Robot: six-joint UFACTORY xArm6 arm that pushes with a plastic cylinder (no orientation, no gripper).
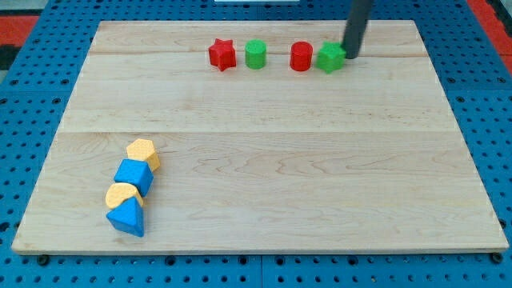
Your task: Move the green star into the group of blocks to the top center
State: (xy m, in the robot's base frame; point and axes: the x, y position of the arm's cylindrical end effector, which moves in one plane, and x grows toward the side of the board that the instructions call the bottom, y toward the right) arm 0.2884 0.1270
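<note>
Tip: my tip [350, 55] touches the green star [330, 58].
Pincer: none here, so cannot tell.
Risk: a hard push knocks the red cylinder [301, 57] away.

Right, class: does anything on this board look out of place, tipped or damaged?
Nothing stands out. My tip sits at the green star's right edge, in the top row. Four blue and yellow blocks cluster at bottom left, undamaged.

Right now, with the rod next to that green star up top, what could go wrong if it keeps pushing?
My tip sits at the right edge of the green star, which sits just short of touching the red cylinder. Pushing further left would likely shove that cylinder toward the green cylinder and red star, scattering the group. The row also lies near the board's top edge, so an off-centre push might send the star toward it.
</note>
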